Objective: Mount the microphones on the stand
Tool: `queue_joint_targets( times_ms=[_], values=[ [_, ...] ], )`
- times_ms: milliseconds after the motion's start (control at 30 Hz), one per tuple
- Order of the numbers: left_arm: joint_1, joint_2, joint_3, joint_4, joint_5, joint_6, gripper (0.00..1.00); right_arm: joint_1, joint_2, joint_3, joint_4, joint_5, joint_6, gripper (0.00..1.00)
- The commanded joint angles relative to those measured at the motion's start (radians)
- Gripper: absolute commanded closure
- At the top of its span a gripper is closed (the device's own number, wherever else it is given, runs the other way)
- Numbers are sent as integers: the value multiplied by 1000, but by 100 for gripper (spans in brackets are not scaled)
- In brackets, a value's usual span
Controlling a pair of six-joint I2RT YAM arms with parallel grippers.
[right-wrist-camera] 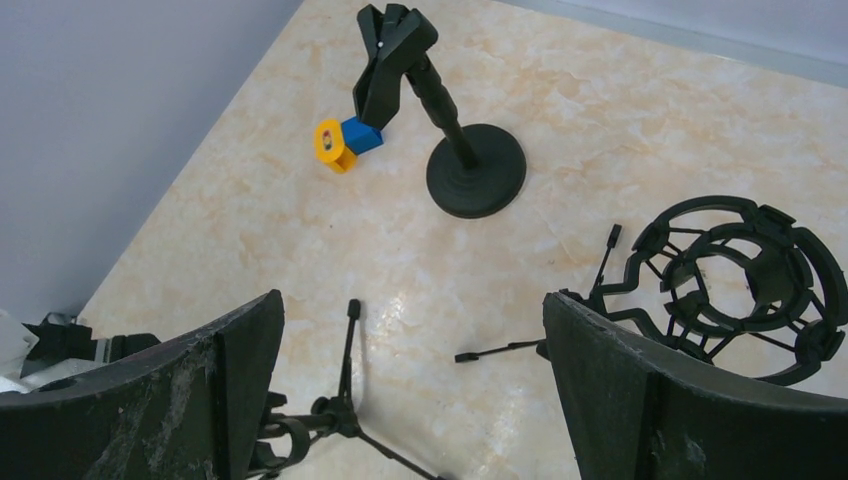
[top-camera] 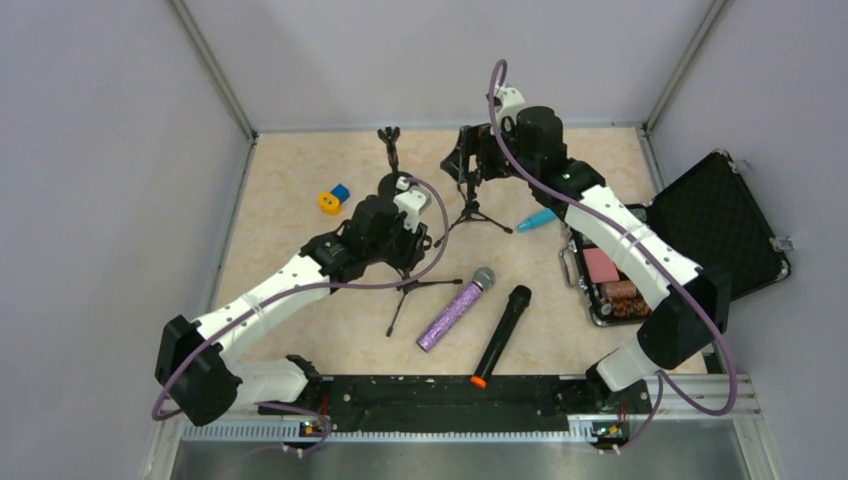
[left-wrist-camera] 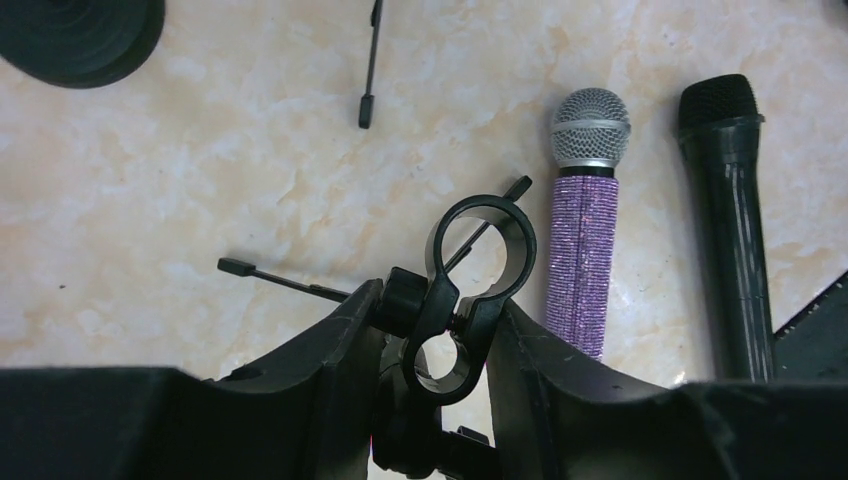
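Left claw (left-wrist-camera: 440, 300) is clamped onto the black clip (left-wrist-camera: 483, 204) at the top of the tripod stand (top-camera: 412, 288), one finger pressed on each side of it. Just to that claw's right, the purple microphone (left-wrist-camera: 585, 240) lies flat on the worktop (top-camera: 300, 170), silver head pointing away from the claw. The black microphone (left-wrist-camera: 730, 230) lies alongside it, one step further out and not touching. Over to the right claw (right-wrist-camera: 412, 300): its jaws are spread wide with nothing between them. It hangs over the worktop with the ring mount (right-wrist-camera: 740, 285) just off its right finger. The round-base stand (right-wrist-camera: 476, 172) is well ahead of it (with a yellow and blue block (right-wrist-camera: 345, 140) beside that). The blue microphone (top-camera: 537, 219) lies near the right claw, back along its arm.
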Motion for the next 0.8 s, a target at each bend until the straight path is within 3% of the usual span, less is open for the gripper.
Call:
queue_joint_targets(
  times_ms=[0, 133, 400, 767],
  values=[
    [1, -13, 49, 19, -146, 7, 97, -15, -51, -7, 22, -9, -1, 1],
    [1, -27, 75, 0, -336, -49, 100, -14, -68, -26, 23, 3, -6, 1],
    [25, -58, 113, 15, -547, -65, 100, -17, -97, -58, 20, 28, -16, 1],
    [294, -58, 112, 9, -329, -141, 100, -32, -122, -114, 3, 45, -23, 1]
  ],
)
